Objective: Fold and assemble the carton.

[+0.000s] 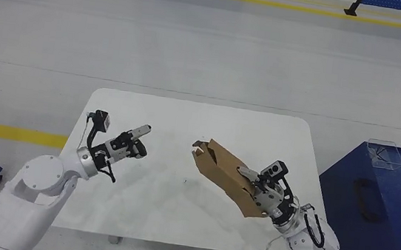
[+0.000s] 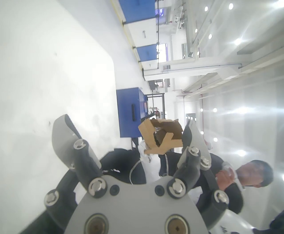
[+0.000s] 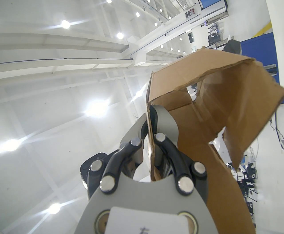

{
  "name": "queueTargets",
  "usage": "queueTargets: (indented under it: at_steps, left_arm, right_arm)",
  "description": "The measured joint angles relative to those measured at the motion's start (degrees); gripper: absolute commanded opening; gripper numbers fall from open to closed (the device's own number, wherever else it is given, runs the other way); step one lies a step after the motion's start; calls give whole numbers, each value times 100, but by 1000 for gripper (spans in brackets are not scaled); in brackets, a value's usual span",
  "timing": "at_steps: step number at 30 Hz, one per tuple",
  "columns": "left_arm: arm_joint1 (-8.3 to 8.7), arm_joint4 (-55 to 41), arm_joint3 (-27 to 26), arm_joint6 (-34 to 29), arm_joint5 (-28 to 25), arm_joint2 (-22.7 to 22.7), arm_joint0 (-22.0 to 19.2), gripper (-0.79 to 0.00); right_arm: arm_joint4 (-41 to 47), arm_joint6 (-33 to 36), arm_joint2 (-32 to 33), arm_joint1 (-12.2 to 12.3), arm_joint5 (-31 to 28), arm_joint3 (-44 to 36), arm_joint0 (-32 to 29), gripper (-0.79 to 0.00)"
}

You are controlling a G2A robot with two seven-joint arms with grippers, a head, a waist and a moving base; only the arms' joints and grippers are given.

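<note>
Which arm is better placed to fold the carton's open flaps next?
Left: the left pincer is open, empty and facing the carton; the right pincer is shut on its wall, holding it.

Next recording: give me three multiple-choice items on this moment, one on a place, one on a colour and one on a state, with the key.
1. Where is the brown cardboard carton relative to the white table?
A. Lying flat on it
B. Held off it in the right hand
C. Under it

2. What colour is the box-shaped cabinet beside the table?
A. Red
B. Blue
C. Green

3. What state is the left hand in?
A. Open, holding nothing
B. Shut on the carton
C. Shut on a tool

Key: 1 B, the right hand clamps one carton wall and the left wrist view shows the carton raised; 2 B, its panels are blue; 3 A, it gapes wide with nothing in it.
</note>
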Motion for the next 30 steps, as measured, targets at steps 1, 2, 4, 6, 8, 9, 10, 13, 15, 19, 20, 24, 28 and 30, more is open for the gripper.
queueTargets:
  at_steps: [1,2,4,6,8,9,10,13,15,19,20,24,28,30]
  left_arm:
    - [-1,-111,5,-113,110,3,-5,0]
    - [-1,-199,6,-210,312,3,-6,0]
    - [0,-218,5,-234,445,2,-5,0]
    - [0,-108,-81,-123,341,-54,6,0]
    - [-1,325,-433,433,-144,-200,152,0]
    - [2,578,-652,771,-409,-275,255,0]
    - [8,866,-887,1132,-664,-363,378,0]
    - [26,2165,-1758,2269,-1324,-588,896,0]
    - [25,3045,-2344,2790,-1652,-582,1272,0]
    - [-2,4389,-2953,2946,-1587,-220,1674,0]
    - [-18,4592,-3011,2794,-1486,-51,1666,0]
    - [-95,4743,-2986,2264,-1050,492,1382,0]
    - [-183,4694,-2884,2028,-872,891,1050,0]
    - [-223,4628,-2824,1895,-825,1047,901,0]
  right_arm:
    - [-11,-11,10,2,-12,-9,8,-785]
    - [-117,-54,62,12,-119,-46,44,-785]
    - [-609,10,156,43,-576,-105,103,-785]
    - [-1634,288,225,83,-1330,-85,150,-785]
    - [-2518,543,240,106,-1977,17,194,-785]
    - [-2796,645,241,114,-2214,70,225,-785]
    - [-3066,740,254,123,-2466,130,268,-785]
    - [-3704,1012,246,141,-3359,374,405,-785]
    - [-4011,1169,252,153,-4035,572,517,-785]
    - [-4218,1270,196,165,-4911,902,666,-785]
    - [-4133,1330,166,172,-4932,978,705,-785]
    - [-3749,1641,134,211,-4714,1131,847,-785]
    - [-3558,1830,106,254,-4556,1179,932,-785]
    - [-3509,1869,69,275,-4515,1194,946,-785]
